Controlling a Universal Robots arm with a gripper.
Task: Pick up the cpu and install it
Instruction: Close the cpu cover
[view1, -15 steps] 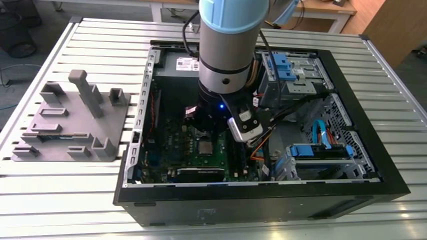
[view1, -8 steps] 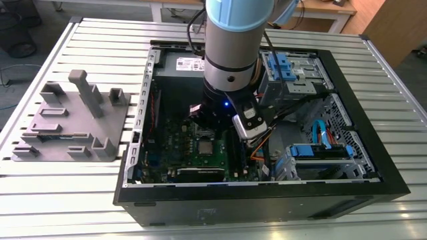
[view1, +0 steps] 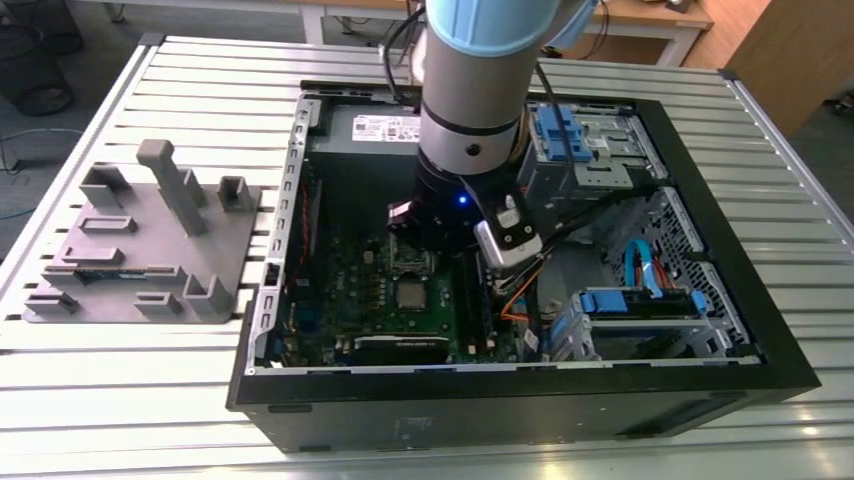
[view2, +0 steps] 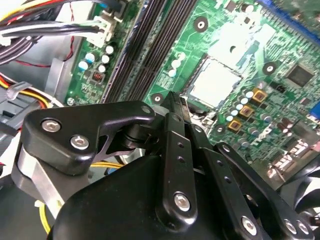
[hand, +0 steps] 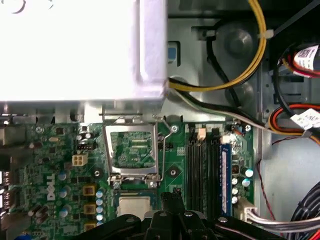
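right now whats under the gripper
The board, with the cpu lying flat beside the open frame, close to the gripper. Whatever is beneath the cpu is covered.

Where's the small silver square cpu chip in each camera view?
Exterior view: silver square cpu on green motherboard.
First wrist view: cpu adjoining open silver socket frame, near black claw.
Second wrist view: cpu past the claw's tip.
Shared landmark: that socket frame.

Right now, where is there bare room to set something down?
Bare table slats nearer the camera than the grey tray, and beyond the computer case on the exterior view's right. Crowded inside the case: the arm, cables and motherboard fill it.
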